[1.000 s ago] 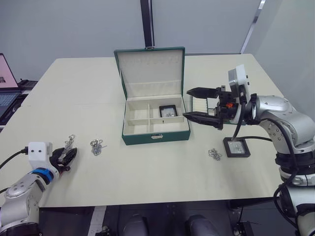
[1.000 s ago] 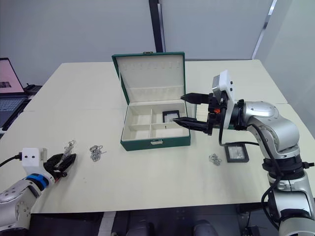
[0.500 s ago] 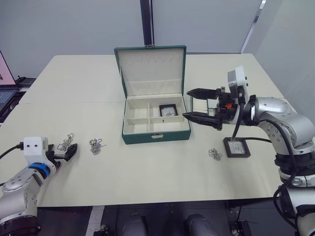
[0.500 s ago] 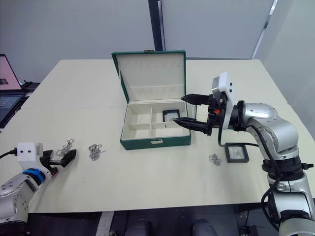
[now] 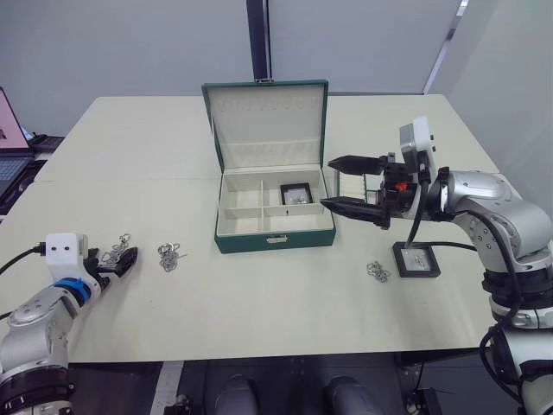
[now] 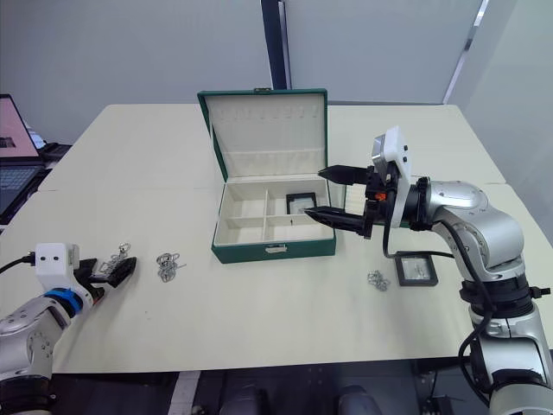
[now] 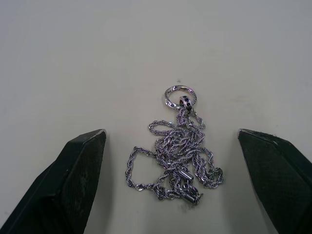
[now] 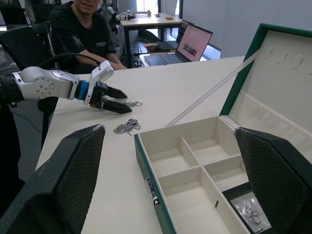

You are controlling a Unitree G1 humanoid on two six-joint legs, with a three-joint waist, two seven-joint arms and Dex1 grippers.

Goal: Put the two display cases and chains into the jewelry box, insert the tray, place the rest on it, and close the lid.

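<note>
- Your jewelry box (image 5: 273,212) sits mid-table w/ lid (image 5: 267,124) propped upright at the back, so the cream compartments are free to load from above.
- One display case (image 5: 295,194) is already in the back-right compartment; the other display case (image 5: 416,258) lies on the table right of the box, well apart from it.
- Three chain clusters are left on the table: a chain (image 5: 377,271) just beside that second case, a chain (image 5: 169,254) left of the box, and the far-left chain (image 7: 176,152) nearer the table's left edge.
- Left gripper (image 5: 118,262): low over the table, forearm nearly flat, pointing along the tabletop. Fingers spread wide and holding nothing. In the left wrist view the far-left chain lies btwn the two fingers, touching neither – looks lined up for a pinch, prob. the step in hand.
- Right gripper (image 5: 349,184): held at the box's right side, above table level, arm bent at elbow, fingers pointing toward the box. Fingers apart, one above the other, empty.
- Behind the right gripper the tray lies flat on the table by the box.
- A person sits beyond the table's left side in the right wrist view, w/ a laptop (image 8: 192,45) nearby.
</note>
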